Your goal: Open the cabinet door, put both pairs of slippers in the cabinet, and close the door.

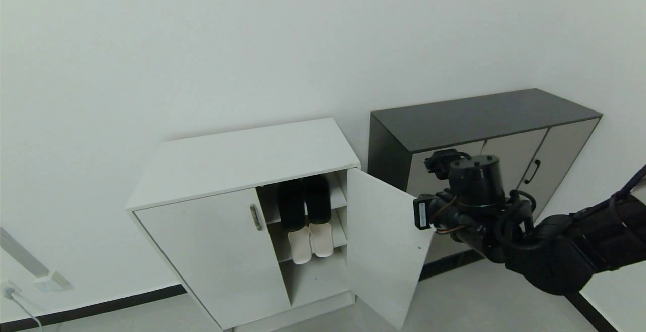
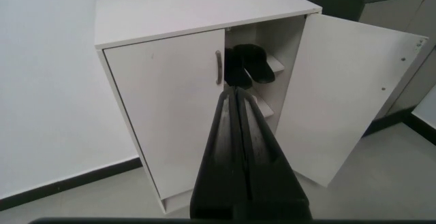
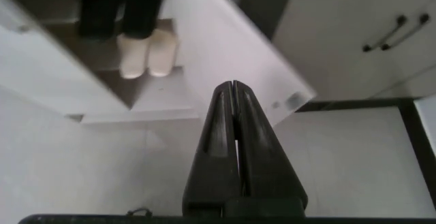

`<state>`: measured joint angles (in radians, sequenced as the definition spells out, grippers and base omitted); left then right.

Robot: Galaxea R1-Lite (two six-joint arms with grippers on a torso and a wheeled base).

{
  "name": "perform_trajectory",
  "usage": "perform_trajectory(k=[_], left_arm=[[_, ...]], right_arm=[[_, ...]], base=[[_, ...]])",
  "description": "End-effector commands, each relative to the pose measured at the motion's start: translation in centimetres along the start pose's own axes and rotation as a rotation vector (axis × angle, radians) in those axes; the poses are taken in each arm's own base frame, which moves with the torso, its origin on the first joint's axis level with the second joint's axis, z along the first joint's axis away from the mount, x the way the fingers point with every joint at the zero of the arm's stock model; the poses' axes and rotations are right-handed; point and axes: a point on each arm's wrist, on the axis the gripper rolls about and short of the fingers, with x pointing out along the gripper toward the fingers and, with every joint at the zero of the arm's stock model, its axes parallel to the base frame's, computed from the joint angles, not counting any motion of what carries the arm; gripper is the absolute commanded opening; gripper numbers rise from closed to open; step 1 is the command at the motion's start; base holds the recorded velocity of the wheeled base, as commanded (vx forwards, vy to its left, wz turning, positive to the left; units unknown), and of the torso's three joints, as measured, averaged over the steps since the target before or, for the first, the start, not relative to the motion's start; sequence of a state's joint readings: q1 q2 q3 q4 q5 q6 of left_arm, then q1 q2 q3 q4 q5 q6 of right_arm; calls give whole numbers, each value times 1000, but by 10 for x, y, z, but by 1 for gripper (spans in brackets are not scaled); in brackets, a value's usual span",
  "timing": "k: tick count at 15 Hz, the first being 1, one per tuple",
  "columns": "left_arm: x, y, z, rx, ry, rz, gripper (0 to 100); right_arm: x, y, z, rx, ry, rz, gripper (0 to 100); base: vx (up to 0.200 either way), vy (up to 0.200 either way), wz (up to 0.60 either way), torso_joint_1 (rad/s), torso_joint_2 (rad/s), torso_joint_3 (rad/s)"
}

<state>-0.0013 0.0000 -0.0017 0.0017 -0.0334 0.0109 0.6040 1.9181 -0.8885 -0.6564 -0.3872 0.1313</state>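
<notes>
Head view: black slippers (image 1: 305, 198) and white slippers (image 1: 310, 241) sit on shelves inside the cabinet (image 1: 242, 160); its door (image 1: 378, 241) hangs wide open. Right tool (image 3: 235, 94) and left tool (image 2: 235, 98) are pinched closed, empty. Only closing left, I'd say: push the door back against the cabinet.

White cabinet (image 1: 242, 155) with its right door (image 1: 383, 251) swung open; black slippers (image 1: 304, 201) on the upper shelf; white slippers (image 1: 310, 241) just below.
</notes>
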Motion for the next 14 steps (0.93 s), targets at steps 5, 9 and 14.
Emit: perform_trajectory(k=[5,9,14], left_arm=[[0,0,0,0,0,2,0],[0,0,0,0,0,1,0],[0,0,0,0,0,1,0]], right_arm=[[52,-32,-17,34,32,-104,0],[77,-46,-28,53,26,-147,0],[91,-51,-37,57,33,-158,0]], base=[[0,0,0,0,0,0],[0,0,0,0,0,0],[0,0,0,0,0,0]])
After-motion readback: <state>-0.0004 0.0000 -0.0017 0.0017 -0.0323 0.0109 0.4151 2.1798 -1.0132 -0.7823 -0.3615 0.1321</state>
